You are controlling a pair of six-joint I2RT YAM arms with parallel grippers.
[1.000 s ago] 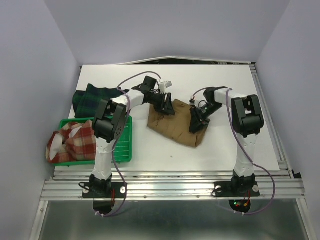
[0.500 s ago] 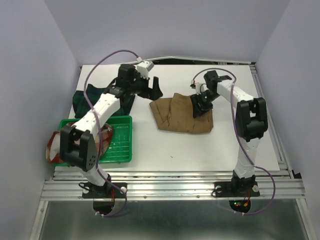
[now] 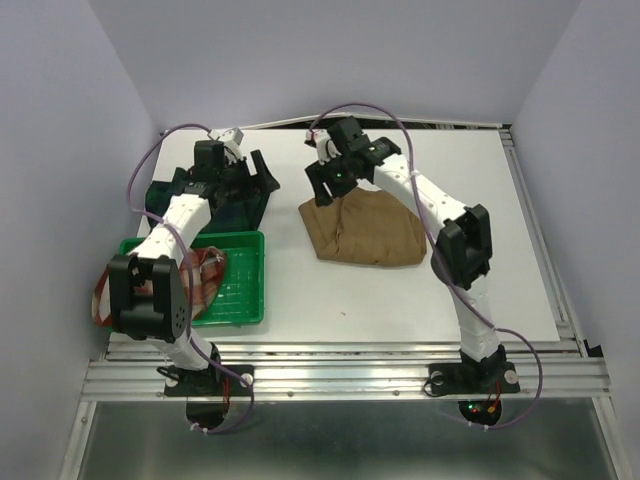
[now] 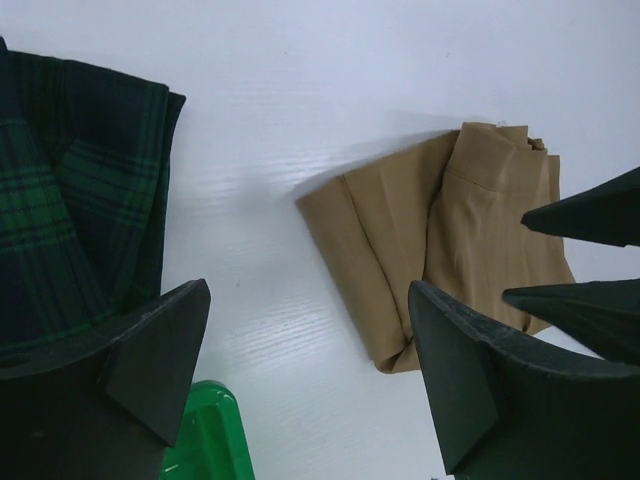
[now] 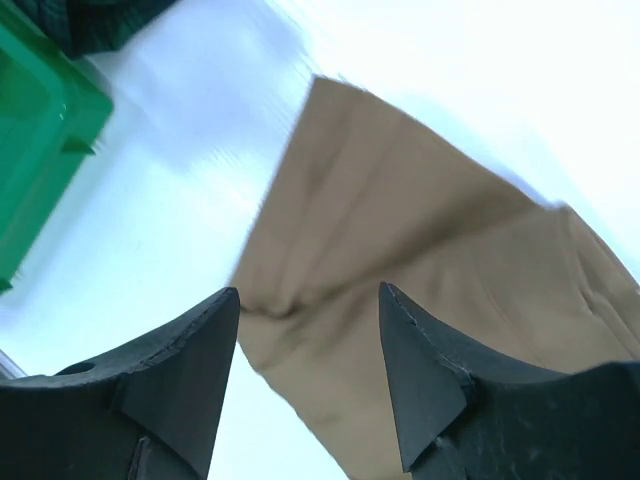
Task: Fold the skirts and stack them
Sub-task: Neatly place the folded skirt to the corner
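Left tool (image 4: 307,300): spread wide and empty, hanging over bare worktop (image 3: 500,200) between the tartan skirt and the tan one.
Right tool (image 5: 308,300): jaws apart with nothing between them, poised well above the far left corner of the tan skirt.
Tan skirt (image 3: 365,228): lies mid-worktop as a compact, roughly rectangular packet. Doubled layers show along its left edge, the top is slightly rumpled, and soft pleats run lengthwise.
Tartan skirt (image 3: 165,195): dark green and navy, at the far left of the worktop, partly hidden under the left arm. One straight edge faces the tan skirt. Whether it is properly folded cannot be told.
Plaid skirt (image 3: 207,272): red, orange and white, crumpled in the green tray (image 3: 240,290) and spilling over its left rim.
Done so far: the tan skirt looks folded, judging by its neat outline.
Left to do: the plaid skirt is plainly unfolded, the tartan one may need folding, and no skirt rests on another, so stacking has not begun.
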